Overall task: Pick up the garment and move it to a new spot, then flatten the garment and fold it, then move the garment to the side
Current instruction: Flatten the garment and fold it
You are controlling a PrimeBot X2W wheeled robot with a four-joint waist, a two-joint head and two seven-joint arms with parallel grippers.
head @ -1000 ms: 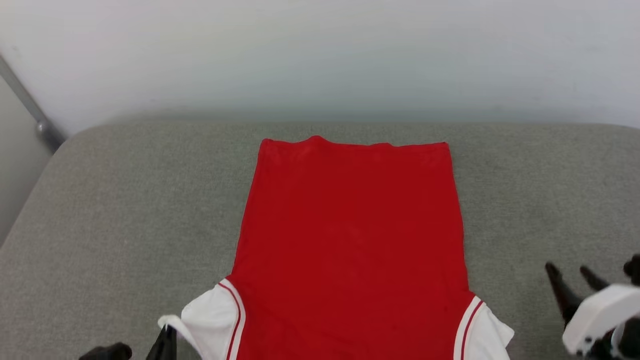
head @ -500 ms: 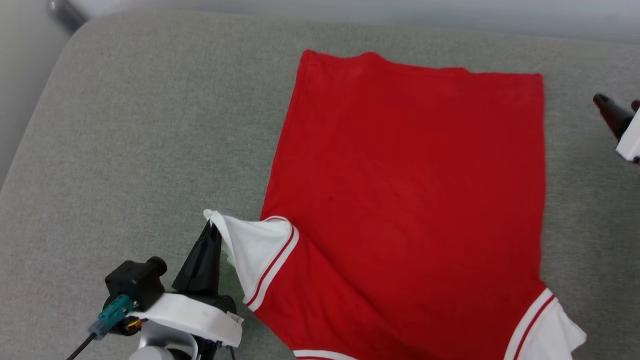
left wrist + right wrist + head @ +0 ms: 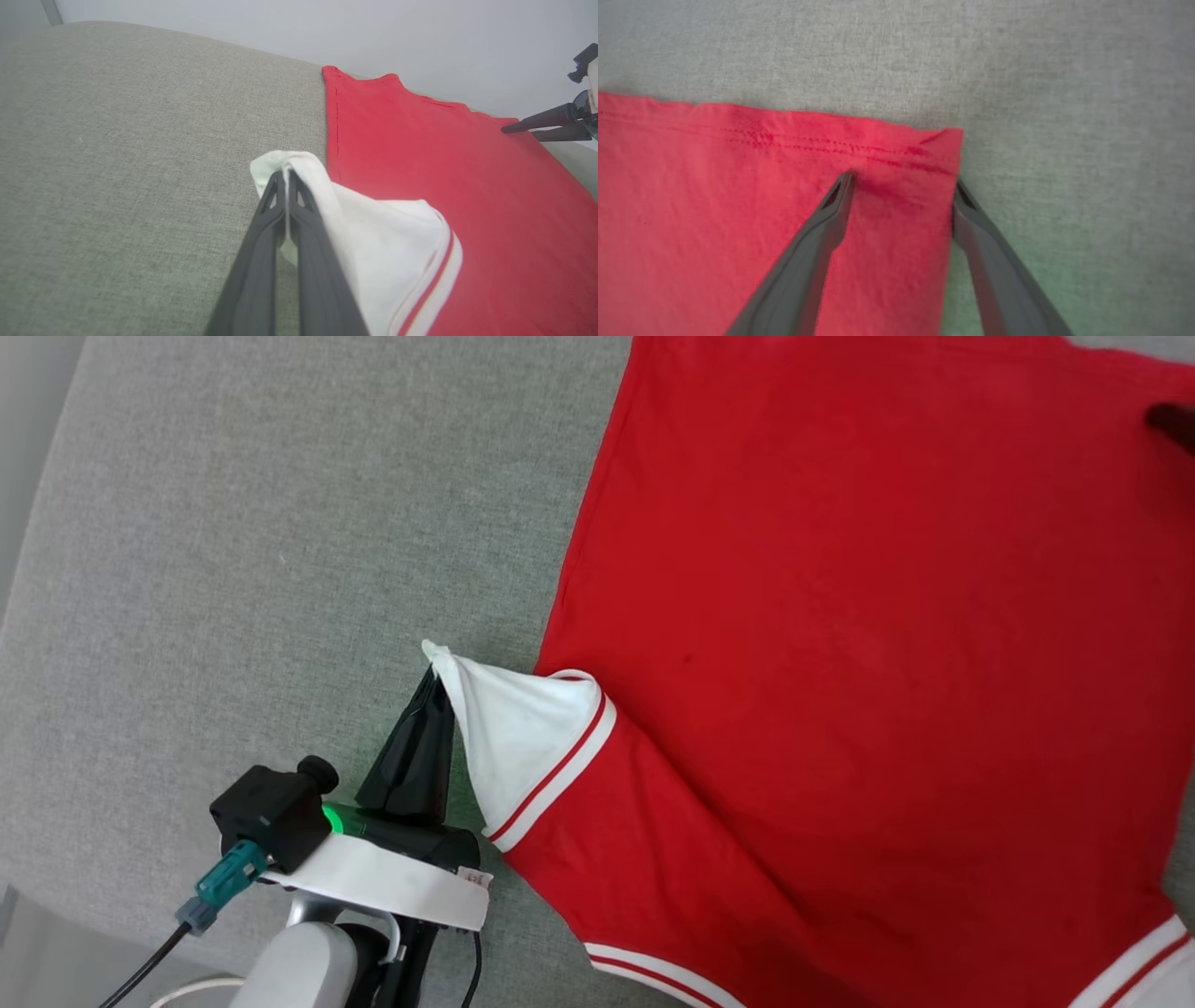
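Observation:
The garment [image 3: 840, 616] is a red shirt with white, red-striped sleeves, lying flat and plain side up on the grey cushion. My left gripper [image 3: 437, 674] is shut on the tip of the white left sleeve [image 3: 509, 728] and holds it peaked up off the cushion. The left wrist view shows the same pinch, with my left gripper [image 3: 286, 173] closed on the sleeve [image 3: 373, 233]. My right gripper [image 3: 903, 183] stands open over the garment's [image 3: 714, 210] far hem corner, one finger over the cloth and one at its side edge. Its dark tip [image 3: 1172, 420] shows at the head view's top right.
The grey cushion [image 3: 233, 569] spreads wide to the left of the shirt, with its rounded edge at the far left [image 3: 23, 569]. A pale wall [image 3: 280, 23] rises behind the cushion. My left wrist's camera and cable [image 3: 224, 887] sit near the front edge.
The head camera has swung down and left. My left gripper has moved the held sleeve over the cushion. My right gripper has gone from beside the right sleeve to the far hem corner.

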